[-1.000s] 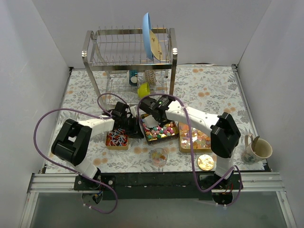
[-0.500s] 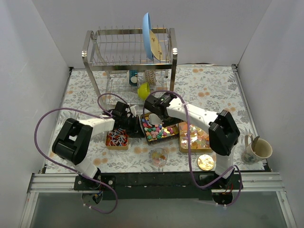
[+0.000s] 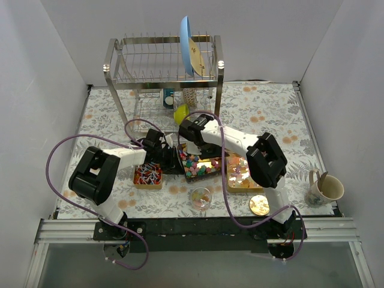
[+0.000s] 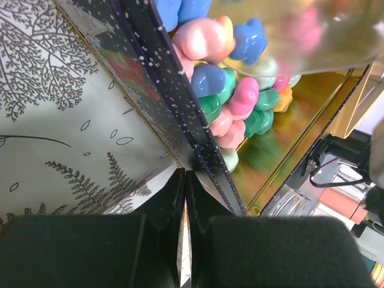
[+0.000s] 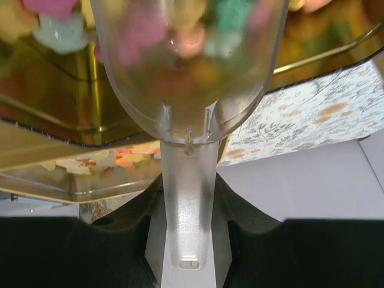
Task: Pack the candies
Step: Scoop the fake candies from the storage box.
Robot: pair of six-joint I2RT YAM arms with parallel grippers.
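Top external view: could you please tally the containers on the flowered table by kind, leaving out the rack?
Rectangular gold metal candy tins: 3
Small clear plastic round cup: 1
Patterned ceramic mug: 1
Total: 5

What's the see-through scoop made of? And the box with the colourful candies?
The scoop looks like clear, glossy plastic: candies show blurred through it. The box seems tin, maybe coated card: shiny gold inside mirroring the candies, speckled black outside.
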